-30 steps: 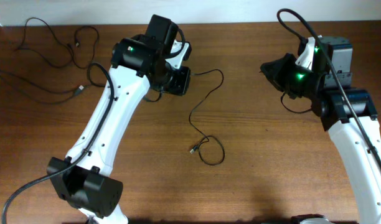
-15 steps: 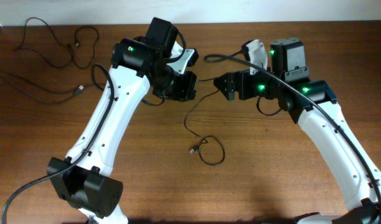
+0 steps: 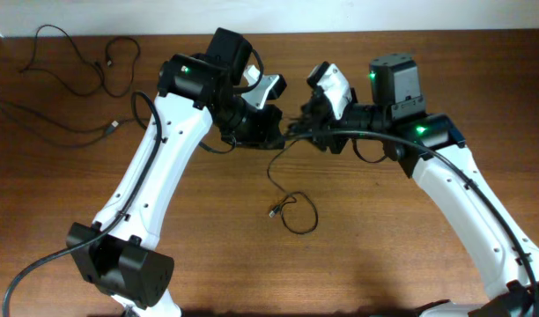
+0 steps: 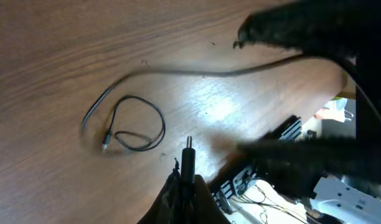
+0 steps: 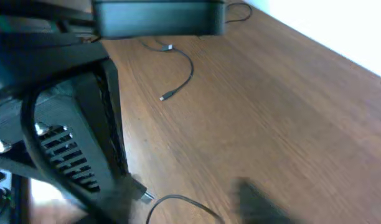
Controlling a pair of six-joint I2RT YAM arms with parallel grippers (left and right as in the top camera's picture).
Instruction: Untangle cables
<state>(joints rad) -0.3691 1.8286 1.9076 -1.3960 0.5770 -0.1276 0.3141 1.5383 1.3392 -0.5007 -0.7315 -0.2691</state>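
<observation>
One thin black cable (image 3: 291,207) lies looped on the wood, its small plug (image 3: 271,211) at the loop's left. The strand rises to my left gripper (image 3: 274,121), which is shut on the cable's other plug end (image 4: 188,163). The left wrist view shows the loop (image 4: 139,127) below and the strand (image 4: 209,72) crossing the table. My right gripper (image 3: 306,123) faces the left one closely. Its blurred fingers (image 5: 259,199) stand apart, with the strand (image 5: 178,200) running between them. Whether they touch it I cannot tell.
Several more loose black cables (image 3: 76,75) lie at the far left corner, one with a plug end (image 3: 114,128). The right wrist view shows a far strand (image 5: 187,68) with a plug tip (image 5: 165,96). Both arms crowd the middle back of the table.
The right arm has swung in from the right side to meet the left gripper, its jaws opening on the way. The left gripper has closed on the plug and shifted slightly right.
</observation>
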